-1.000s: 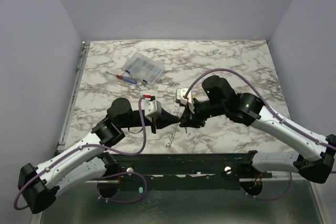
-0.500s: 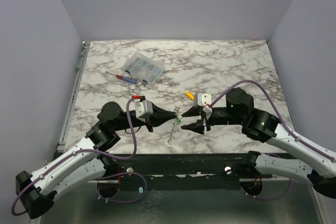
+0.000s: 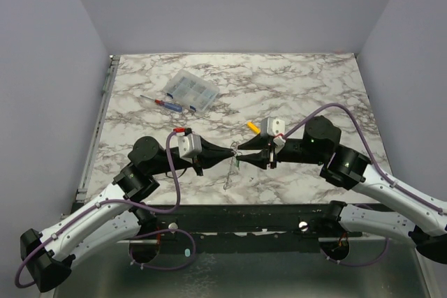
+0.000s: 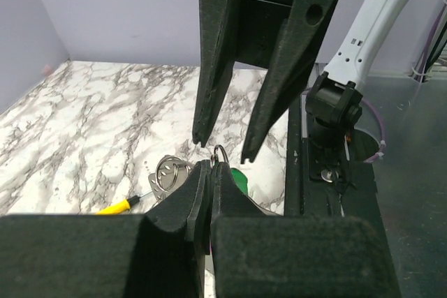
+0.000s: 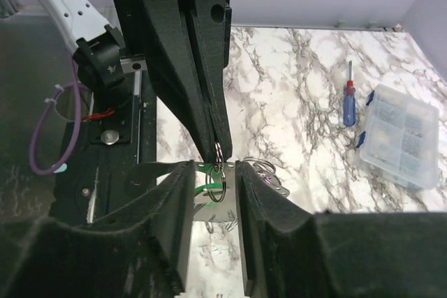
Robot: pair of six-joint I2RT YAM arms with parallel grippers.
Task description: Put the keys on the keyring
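Observation:
My left gripper (image 3: 232,153) hovers over the table's front middle, shut on a small metal keyring (image 4: 219,151) that pokes up from its fingertips. A green-headed key (image 4: 238,178) hangs just under that ring, partly hidden behind my left finger. My right gripper (image 3: 242,156) faces it tip to tip. Its jaws stand apart on either side of the ring and the left fingertips, and in the left wrist view nothing is pinched between them. The right wrist view shows the keyring (image 5: 220,172) and the green key (image 5: 204,189) in the gap of the right gripper (image 5: 214,172).
A second ring with silver keys (image 4: 171,172) hangs beside the left fingers. A yellow stick (image 3: 251,126) lies behind the grippers. At the back left are a clear compartment box (image 3: 192,90) and a red-and-blue screwdriver (image 3: 167,103). The black base rail (image 3: 244,215) runs along the near edge.
The right arm swung out to the right and its gripper backed off, opened, then returned to meet the left fingertips. The left gripper shifted slightly left, still shut on the ring.

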